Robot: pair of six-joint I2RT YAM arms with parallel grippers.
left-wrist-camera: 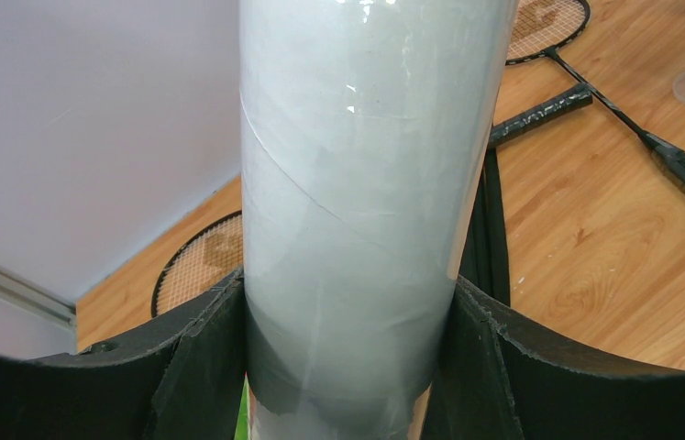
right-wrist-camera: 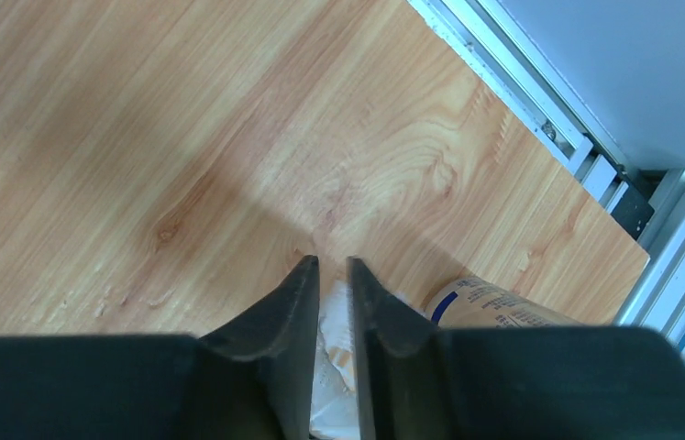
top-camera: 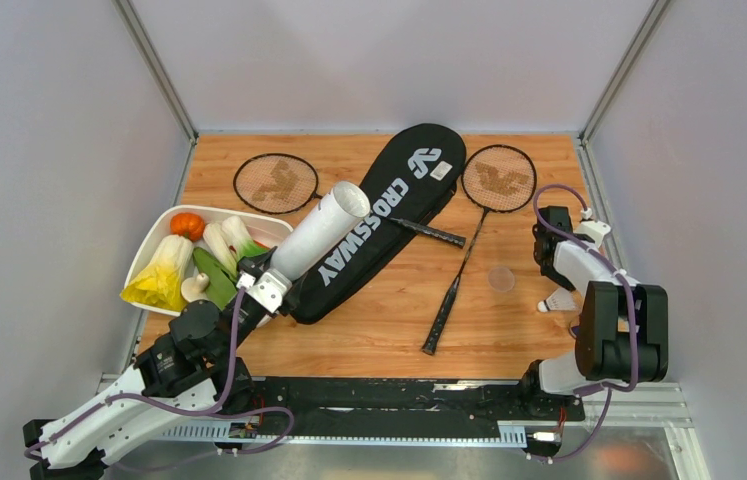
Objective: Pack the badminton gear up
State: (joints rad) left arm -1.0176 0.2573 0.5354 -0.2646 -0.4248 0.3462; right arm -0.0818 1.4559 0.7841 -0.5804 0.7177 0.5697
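Top external view: I have the long white tube (top-camera: pixel 321 232) clamped in the left gripper (top-camera: pixel 269 290) at the left flank of the black racket bag (top-camera: pixel 389 215), with its open mouth tilted up over the bag's middle. Well right of the bag, beyond the nearer racket (top-camera: pixel 461 262), the right gripper (right-wrist-camera: pixel 329 270) has its jaws drawn nearly together on the white feathers of a shuttlecock (right-wrist-camera: pixel 336 357). The right wrist view shows feathers between the fingers, though I cannot tell how firm the hold is. I judge the step in hand to be loading this shuttlecock into the tube. To do it well, I would pinch lightly so the feathers do not crush, lift clear of the racket shaft on the way toward the bag, and offer the cork end first while the left arm holds the tube steady.
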